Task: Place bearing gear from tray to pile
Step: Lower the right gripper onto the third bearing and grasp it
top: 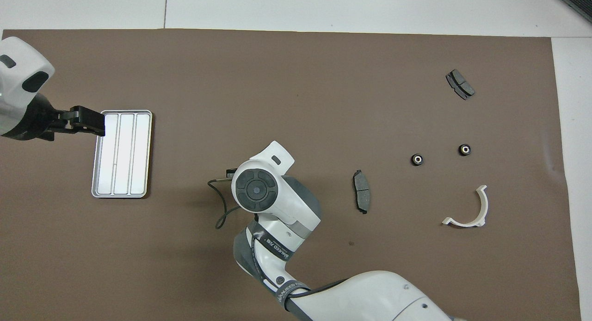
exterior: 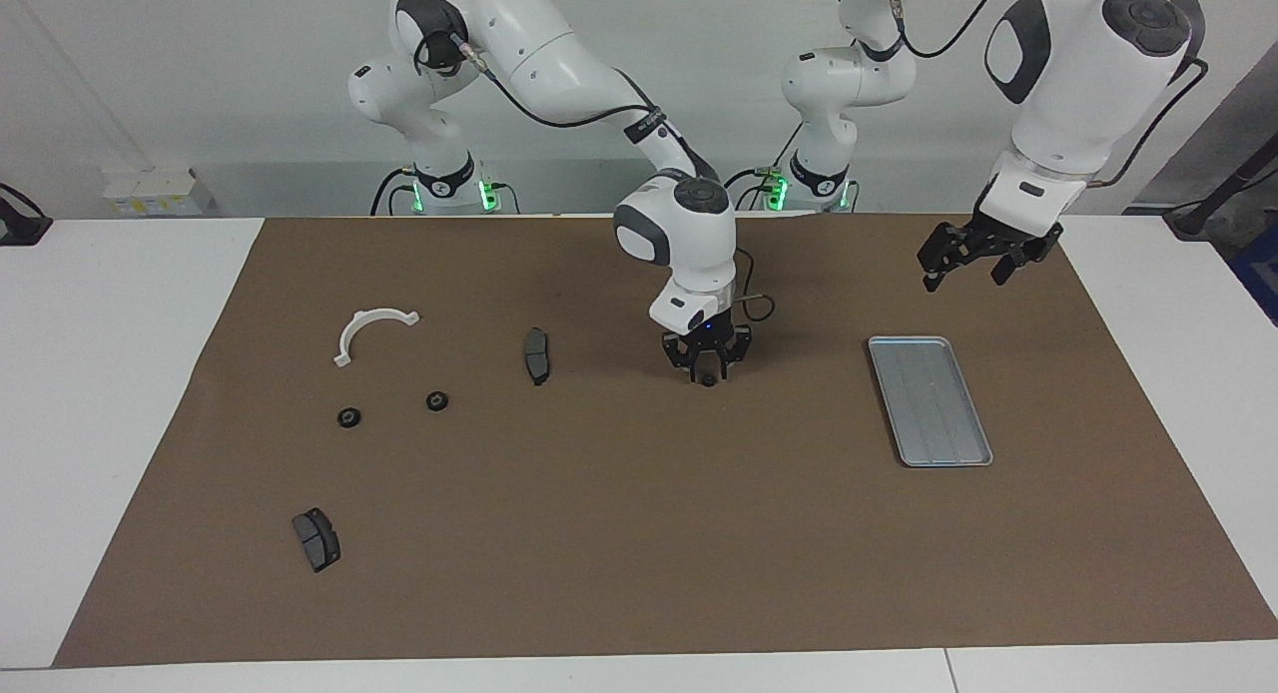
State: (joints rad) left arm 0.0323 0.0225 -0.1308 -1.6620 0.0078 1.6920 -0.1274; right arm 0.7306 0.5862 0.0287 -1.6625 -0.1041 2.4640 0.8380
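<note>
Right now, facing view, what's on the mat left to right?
Brake pad → white bracket → gear → second brake pad → right tool closing round a small gear → tray, left tool open above it.

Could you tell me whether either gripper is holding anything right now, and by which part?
The right gripper is still closing round the small gear, not holding it yet; the left gripper holds nothing.

Right arm's bent way over mid-counter, wrist straight down, right claw (exterior: 707,370) low with fingers closing in. Left claw (exterior: 976,258) hangs raised, fingers spread wide.
</note>
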